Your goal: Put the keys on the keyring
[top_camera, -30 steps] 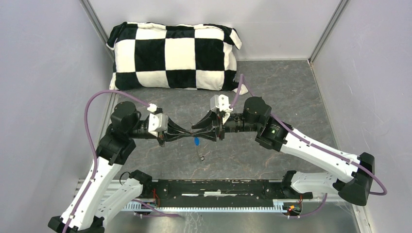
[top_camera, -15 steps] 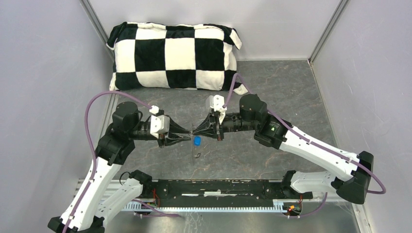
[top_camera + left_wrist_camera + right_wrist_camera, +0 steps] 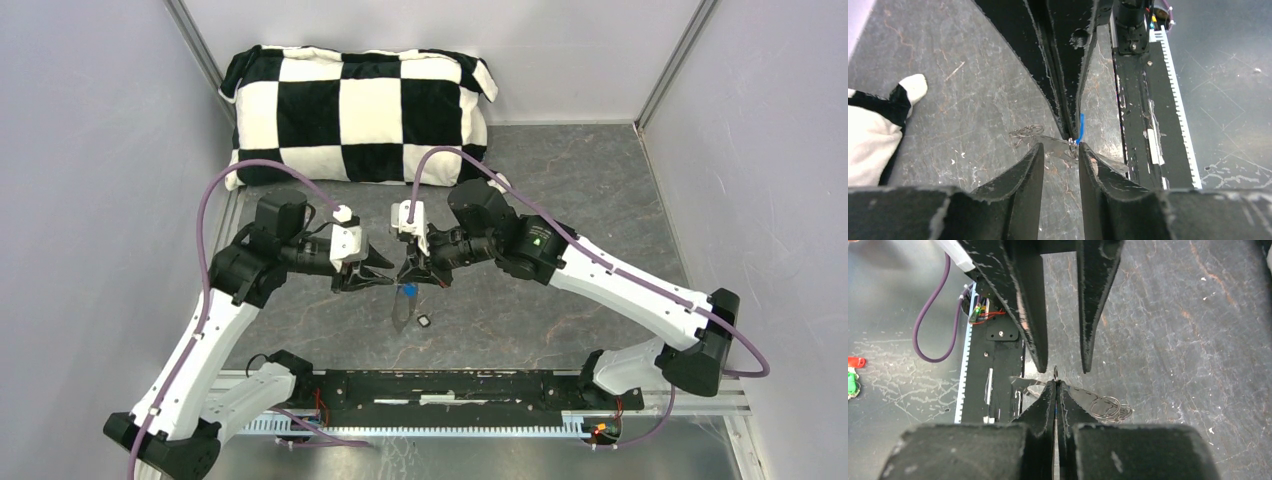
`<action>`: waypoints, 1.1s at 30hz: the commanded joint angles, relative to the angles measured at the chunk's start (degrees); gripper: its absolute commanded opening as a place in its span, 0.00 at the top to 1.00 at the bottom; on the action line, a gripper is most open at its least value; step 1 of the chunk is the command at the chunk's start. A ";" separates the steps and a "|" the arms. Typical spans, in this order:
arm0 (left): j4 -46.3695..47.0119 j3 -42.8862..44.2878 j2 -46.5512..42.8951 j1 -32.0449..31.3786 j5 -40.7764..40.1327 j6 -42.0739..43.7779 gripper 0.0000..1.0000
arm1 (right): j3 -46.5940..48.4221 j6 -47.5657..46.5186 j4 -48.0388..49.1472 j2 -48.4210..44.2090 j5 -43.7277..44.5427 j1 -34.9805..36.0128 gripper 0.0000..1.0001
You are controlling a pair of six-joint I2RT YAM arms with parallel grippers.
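**Left gripper** (image 3: 1060, 150): jaws parted, nothing between them. The tips face the opposite gripper's tips and sit just beside them, above the bench (image 3: 580, 200).

**Keyring** (image 3: 1107, 407): a thin silvery wire loop, seen below the point where the two grippers meet. It hangs from the right gripper's jaws.

**Blue-headed key** (image 3: 408, 291): at the tips of the right gripper (image 3: 1055, 386), raised off the bench. Those jaws are pressed flat together with a sliver of blue showing in the seam, and they are judged to be pinching the thin metal ring, with this key's head hanging below the tips. A small metal eyelet (image 3: 1055, 372) stands proud of the tips, pointing toward the left gripper.

**Black-headed key** (image 3: 424, 321): just right of the keyring in the overhead view and apart from both grippers. It appears to hang in the air below the grippers. Whether it is threaded cannot be told.

**Handling assessment:**
- **Keys:** both are tiny, light and rigid. The plastic heads offer the only broad flat faces, so take hold there and leave the hole clear. The metal parts are likely slippery.
- **Keyring:** it is light, springy wire, likely to swing and twist if held at a single point. It is best gripped close to its opening, so that end stays steady.
- **Risk:** a slack pinch would let a key rotate or drop.
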 commanded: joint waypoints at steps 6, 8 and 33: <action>-5.78 2.94 2.07 -0.29 -0.06 4.49 0.64 | 7.27 -2.09 -3.05 2.28 0.57 1.45 0.99; -6.16 2.94 2.09 -0.34 0.05 4.56 0.64 | 7.95 -1.99 -3.08 2.84 0.49 1.62 0.99; 27.21 -8.22 -7.24 -0.47 0.74 -23.10 0.98 | -4.67 13.92 15.47 -8.65 -3.48 -6.53 0.39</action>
